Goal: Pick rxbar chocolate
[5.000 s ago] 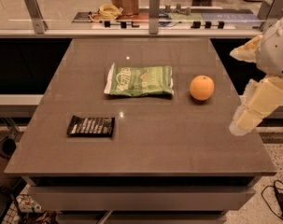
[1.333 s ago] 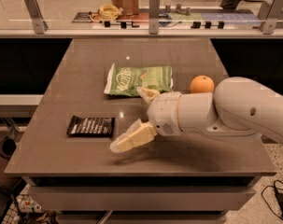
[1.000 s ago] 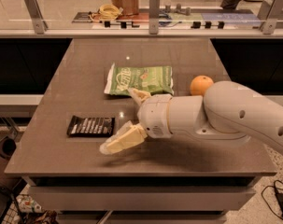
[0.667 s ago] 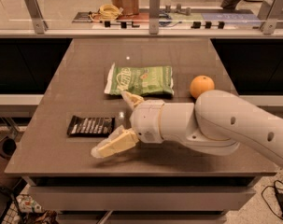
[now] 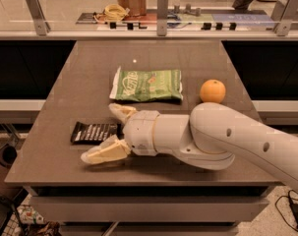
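camera view: a brown table seen from its front edge, with a white arm reaching across it from the right.
green bag: the green bag lies flat near the middle of the table, in the same spot as five seconds ago.
chocolate bar: the chocolate bar is a flat black wrapper with white lettering. it lies in front of the green bag and a little to its left, and has not shifted since any earlier frame.
orange: the orange sits just right of the green bag, also unmoved.
gripper: the gripper is in front of the green bag, low over the right end of the chocolate bar. its pale fingers are spread wide, one on the bag's side of the bar and one on the near side. whether either finger touches the wrapper cannot be told.
change over five seconds: the arm was then past the orange at the table's right edge, far from the green bag.
change in the last second: the gripper has slid further left in front of the green bag, and its fingers now straddle the bar's end rather than stopping short of it.
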You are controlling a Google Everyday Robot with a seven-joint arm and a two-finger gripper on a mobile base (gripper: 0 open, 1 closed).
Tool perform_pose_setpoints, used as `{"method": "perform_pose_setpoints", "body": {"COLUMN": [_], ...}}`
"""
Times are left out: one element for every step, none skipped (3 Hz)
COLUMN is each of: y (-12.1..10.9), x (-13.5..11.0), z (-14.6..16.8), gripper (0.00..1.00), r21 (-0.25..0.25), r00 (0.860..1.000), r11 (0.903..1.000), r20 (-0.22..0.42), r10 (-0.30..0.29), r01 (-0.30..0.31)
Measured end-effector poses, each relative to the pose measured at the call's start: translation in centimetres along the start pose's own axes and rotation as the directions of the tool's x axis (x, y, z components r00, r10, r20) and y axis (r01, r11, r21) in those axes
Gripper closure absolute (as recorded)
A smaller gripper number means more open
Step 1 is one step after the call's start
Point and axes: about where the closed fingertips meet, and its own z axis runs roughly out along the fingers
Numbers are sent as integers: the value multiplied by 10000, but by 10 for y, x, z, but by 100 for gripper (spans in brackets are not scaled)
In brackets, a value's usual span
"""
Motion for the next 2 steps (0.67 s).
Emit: {"method": "perform_pose_setpoints", "body": {"y": [1,2], "x": [-1,-3], "z": [1,2], "gripper": [40,64], "r21": [-17,-44], "r00": [10000,10000], "r11": [10000,10000], "r20": [-7,-9], "r10": [-34,-63], "r01": [34,63]}}
